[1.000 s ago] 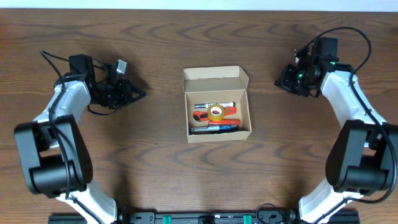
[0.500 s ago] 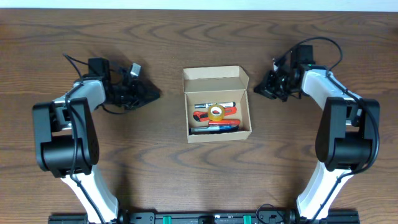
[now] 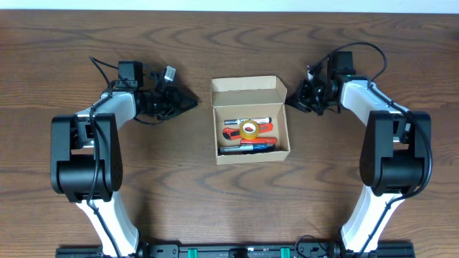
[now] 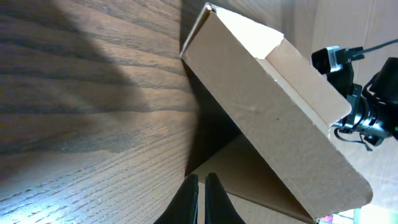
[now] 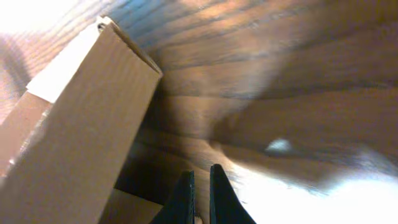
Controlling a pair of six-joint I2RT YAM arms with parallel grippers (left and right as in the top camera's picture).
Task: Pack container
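Since the container [image 3: 252,157] sits open on the surface [image 3: 143,186] w/ pens [image 3: 247,147] & tape [image 3: 249,130] inside, the lid [image 3: 247,87] needs shutting, I think. Near its back corners sit the left fingers [image 4: 186,202] & right fingers [image 5: 181,199], each pair pressed together. Push lid fwd from both sides evenly, slow.

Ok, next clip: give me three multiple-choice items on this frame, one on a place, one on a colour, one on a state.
1. The tape roll lies: A) inside the container B) left of it C) behind it.
2. The tape roll is: A) green B) yellow C) white.
3. The container is: A) taped shut B) folded shut C) open.
Answers: A, it sits within the box walls; B, its ring looks yellow from overhead; C, the contents show from above.
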